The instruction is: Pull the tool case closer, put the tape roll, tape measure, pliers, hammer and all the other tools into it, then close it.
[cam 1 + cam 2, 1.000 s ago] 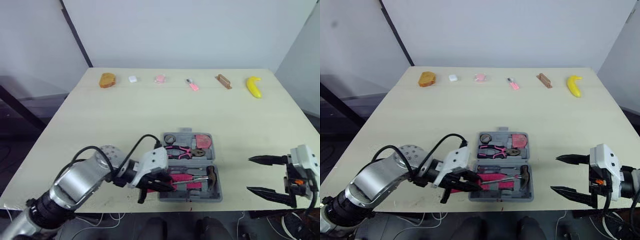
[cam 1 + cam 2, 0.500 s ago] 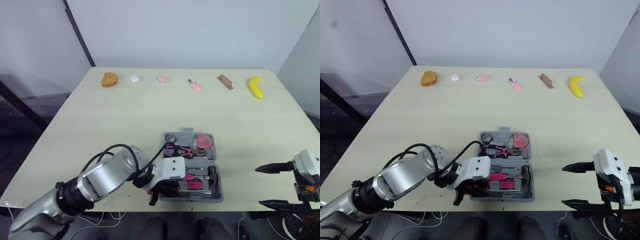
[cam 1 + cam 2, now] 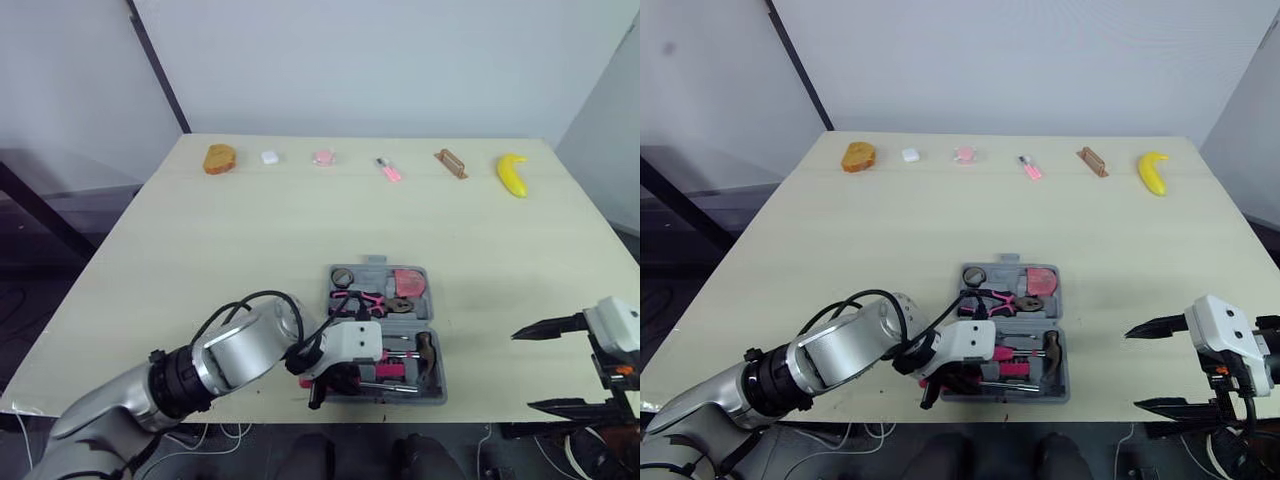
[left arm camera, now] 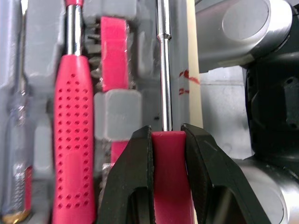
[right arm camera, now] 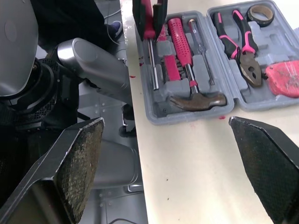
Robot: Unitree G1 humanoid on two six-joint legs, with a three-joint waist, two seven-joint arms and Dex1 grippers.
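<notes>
Screwdriver (image 4: 163, 79) stowing is under way. We find the left gripper (image 4: 167, 135) clamped on its pink handle; within the last second it has moved down to the case's nearest slot. Case (image 3: 372, 268) lies open at the table's (image 3: 200, 250) near edge. Right gripper (image 3: 522, 370), jaws wide, has drawn back rightward. We judge releasing the screwdriver is next.

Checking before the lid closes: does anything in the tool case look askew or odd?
Nothing stands out. In the open grey plastic case, the pink-handled hammer, pink-handled pliers and dark tape roll lie in their recesses; the left gripper holds a pink-handled screwdriver along its near-edge slot.
</notes>
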